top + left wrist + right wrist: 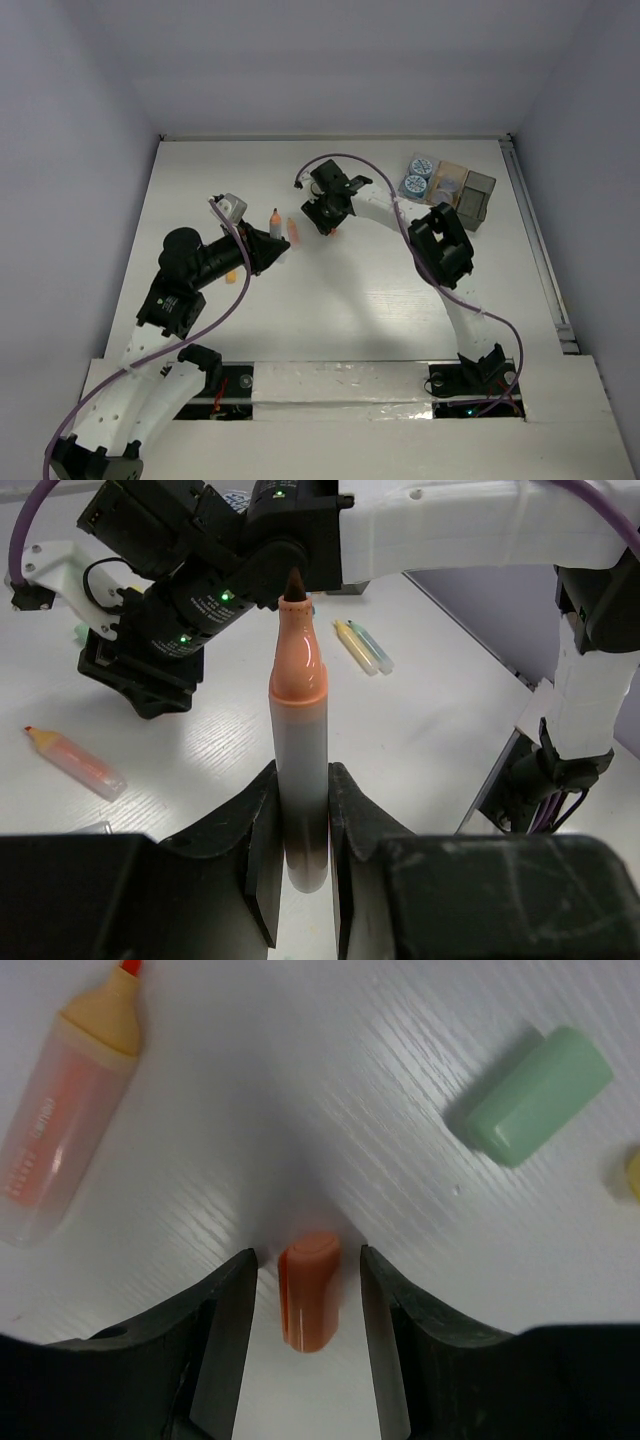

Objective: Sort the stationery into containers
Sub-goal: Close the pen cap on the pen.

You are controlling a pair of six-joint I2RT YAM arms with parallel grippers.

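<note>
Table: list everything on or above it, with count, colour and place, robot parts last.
marker: one, white with orange neck, uncapped, upright in left gripper
highlighter: one, orange, lying near right gripper
orange cap: one, on table between right gripper's fingers
green cap: one, on table near right gripper
thin markers: two, yellow and green, side by side
bit: one, yellow-orange, beside left arm
amber box: one, far right
grey box: one, next to amber box
rolls: two, blue-white, left of amber box
table: one, white
left gripper: shut on marker
right gripper: open, astride orange cap
</note>
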